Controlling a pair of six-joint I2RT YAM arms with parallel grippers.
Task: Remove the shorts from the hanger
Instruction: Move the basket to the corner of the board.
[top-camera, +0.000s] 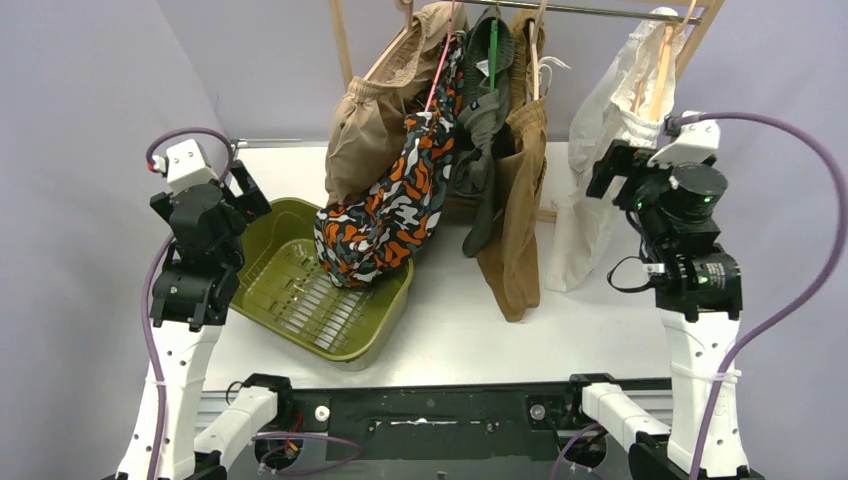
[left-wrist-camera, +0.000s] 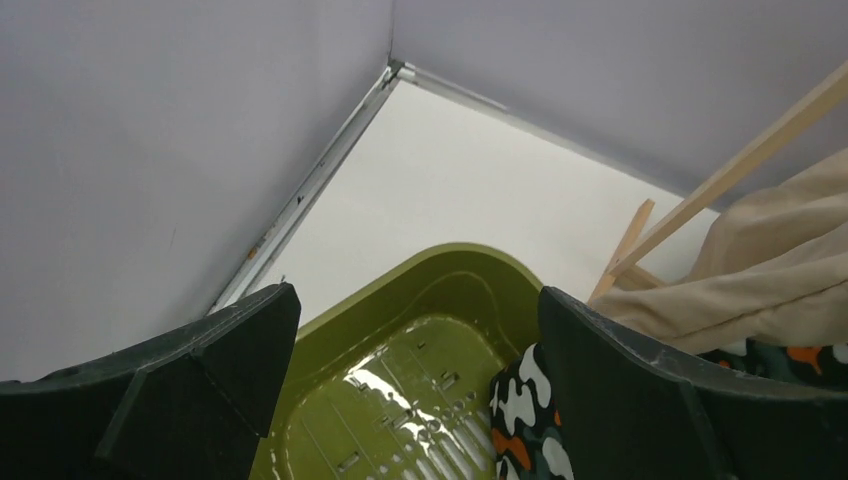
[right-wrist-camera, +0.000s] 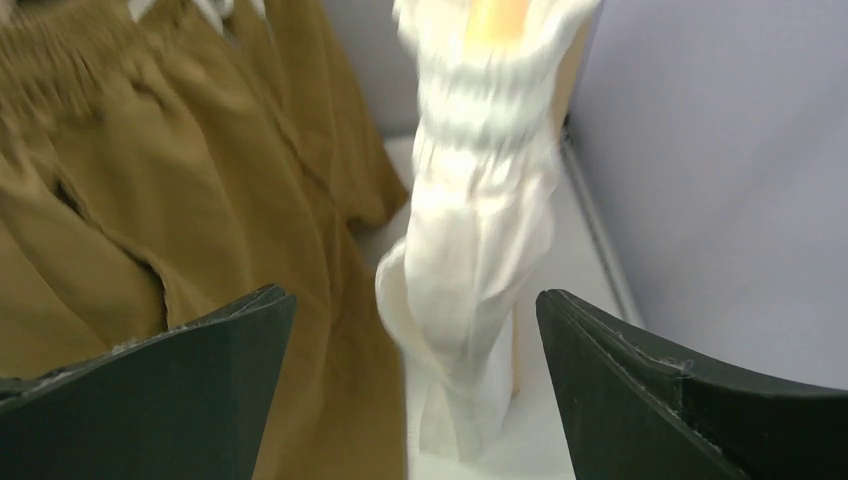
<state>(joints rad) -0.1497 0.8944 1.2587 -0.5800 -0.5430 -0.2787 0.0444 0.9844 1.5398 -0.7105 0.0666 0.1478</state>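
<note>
Five pairs of shorts hang on hangers from a rail: beige (top-camera: 372, 125), camouflage (top-camera: 385, 215), dark olive (top-camera: 484, 120), brown (top-camera: 520, 215) and white (top-camera: 598, 180). The camouflage pair's hem dips into the green basket (top-camera: 330, 350). My left gripper (top-camera: 250, 192) is open and empty above the basket's left side; its wrist view (left-wrist-camera: 420, 400) shows the basket (left-wrist-camera: 420, 290), the camouflage hem (left-wrist-camera: 520, 410) and beige cloth (left-wrist-camera: 780, 270). My right gripper (top-camera: 612, 168) is open beside the white shorts' waist. In its wrist view (right-wrist-camera: 415, 390) the white shorts (right-wrist-camera: 470, 240) hang ahead between the jaws, the brown pair (right-wrist-camera: 200, 200) at left.
A wooden rack frame (top-camera: 342, 40) carries the metal rail (top-camera: 600, 12) at the back of the white table (top-camera: 560, 330). Grey walls close in on the left and right. A rack leg (left-wrist-camera: 625, 250) stands near the basket's far corner.
</note>
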